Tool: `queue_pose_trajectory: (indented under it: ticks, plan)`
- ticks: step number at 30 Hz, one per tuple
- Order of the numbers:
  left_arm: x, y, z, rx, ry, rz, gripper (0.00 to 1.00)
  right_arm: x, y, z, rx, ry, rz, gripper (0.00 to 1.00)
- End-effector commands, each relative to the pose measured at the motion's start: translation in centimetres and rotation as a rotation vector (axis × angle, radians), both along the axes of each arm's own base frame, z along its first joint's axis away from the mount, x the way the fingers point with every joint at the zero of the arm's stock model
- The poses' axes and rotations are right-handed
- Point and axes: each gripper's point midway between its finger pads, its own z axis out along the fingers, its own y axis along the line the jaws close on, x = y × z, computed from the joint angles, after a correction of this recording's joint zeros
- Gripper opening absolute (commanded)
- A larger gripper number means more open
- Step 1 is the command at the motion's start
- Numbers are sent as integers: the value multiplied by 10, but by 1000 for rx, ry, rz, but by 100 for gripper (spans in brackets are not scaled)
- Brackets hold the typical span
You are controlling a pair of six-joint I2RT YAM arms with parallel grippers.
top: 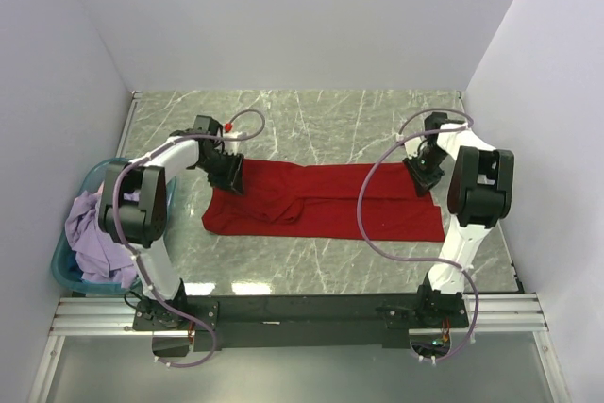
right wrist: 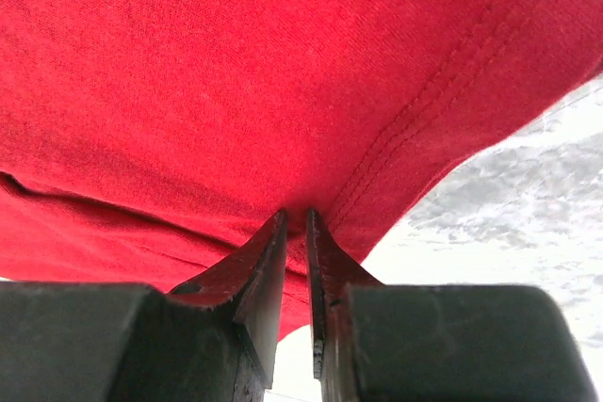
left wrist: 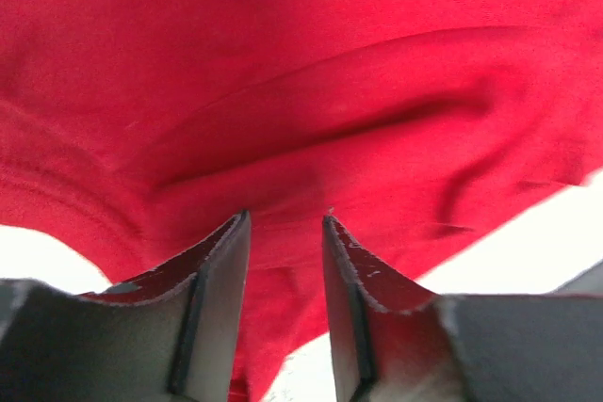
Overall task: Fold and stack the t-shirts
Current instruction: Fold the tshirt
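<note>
A large red t-shirt [top: 326, 200] lies as a long folded band across the middle of the marble table. My left gripper [top: 231, 176] is at the shirt's left end; in the left wrist view its jaws [left wrist: 285, 218] stand apart over the red t-shirt [left wrist: 311, 91], gripping nothing. My right gripper [top: 422, 176] is at the shirt's right end. Seen from the right wrist, the right gripper [right wrist: 294, 214] is nearly closed, just over the red t-shirt [right wrist: 236, 72] beside its stitched hem. A lavender t-shirt [top: 94, 238] is heaped in the basket at the left.
A translucent teal basket [top: 64, 271] stands off the table's left edge beside the left arm's base. White walls close in the table [top: 330, 120] at the back and both sides. The arms' mounting rail [top: 302, 310] runs along the near edge.
</note>
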Motion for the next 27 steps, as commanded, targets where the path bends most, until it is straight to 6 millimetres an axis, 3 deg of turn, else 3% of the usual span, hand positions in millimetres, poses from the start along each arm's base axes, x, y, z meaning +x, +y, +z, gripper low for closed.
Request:
queue_pose_trajectory:
  ticks: [1, 5, 6, 8, 9, 11, 12, 14, 16, 18, 20, 21, 23, 24, 27]
  plan:
    - [10, 19, -24, 116, 32, 61, 41, -18, -7, 2, -79, 13, 47, 22]
    - [47, 37, -39, 185, 18, 99, 40, -40, 0, -2, -93, 54, 109, 22]
    - [71, 43, -44, 204, 12, 109, 40, -53, 4, -3, -90, 81, 124, 22]
    - [101, 49, -45, 208, -4, 120, 39, -67, 20, -2, -61, 104, 186, 21]
    - [131, 50, -41, 209, -40, 114, 39, -85, 29, 5, -29, 131, 213, 21]
    - [162, 49, -34, 188, -87, 111, 41, -97, 59, 20, 112, 129, 272, 22]
    - [189, 46, -4, 164, -180, 114, 41, -94, 65, 38, 145, 102, 267, 22]
    - [206, 38, 23, 117, -259, 108, 44, -85, 73, 56, 200, 63, 242, 22]
    - [215, 29, 63, 54, -354, 115, 47, -64, 71, 76, 242, 5, 171, 22]
    - [199, 20, 86, 7, -375, 124, 49, -46, 67, 79, 220, -35, 154, 21]
    - [182, 3, 94, -39, -375, 93, 51, -37, 67, 74, 199, -43, 136, 21]
    - [162, -2, 95, -57, -353, 89, 51, -29, 70, 68, 188, -47, 141, 20]
    - [147, -16, 98, -105, -341, 106, 52, -23, 68, 61, 158, -42, 121, 19]
    - [131, -17, 94, -118, -314, 109, 52, -22, 74, 57, 148, -37, 138, 18]
    - [107, -24, 87, -167, -259, 160, 51, -18, 80, 39, 97, -24, 159, 17]
